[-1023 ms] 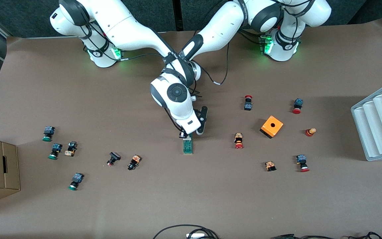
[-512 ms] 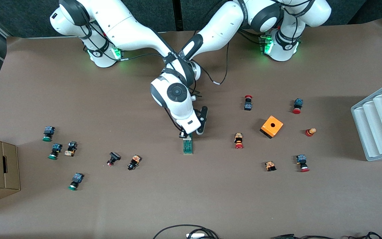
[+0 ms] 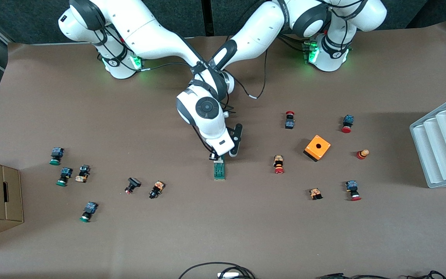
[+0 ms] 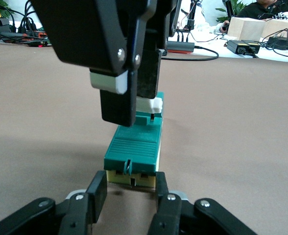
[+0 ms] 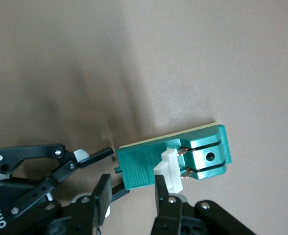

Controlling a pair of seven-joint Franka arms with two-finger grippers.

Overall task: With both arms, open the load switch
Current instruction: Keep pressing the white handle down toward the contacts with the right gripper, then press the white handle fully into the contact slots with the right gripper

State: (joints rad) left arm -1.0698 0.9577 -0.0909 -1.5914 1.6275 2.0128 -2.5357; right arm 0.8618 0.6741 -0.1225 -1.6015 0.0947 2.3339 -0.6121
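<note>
Load switch (image 4: 134, 155): green ribbed top, cream base, lying on brown table (image 4: 242, 147), white lever piece (image 4: 150, 105) at end away from wrist cam. Left gripper (image 4: 131, 196): fingers (image 4: 97, 192) clamped on switch's cream end, both sides. Right gripper (image 4: 134, 93): comes down from above, fingers part open, one against white lever. Background: cables, cardboard box (image 4: 261, 28) at table edge.

Ribbed green plastic load switch (image 4: 135, 147) on matt brown table (image 3: 246, 232).

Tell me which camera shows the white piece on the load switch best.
Right wrist view: the white piece shows whole on the green load switch. The left wrist view has it partly hidden by the right gripper. In the front view, that gripper partly hides it.
</note>
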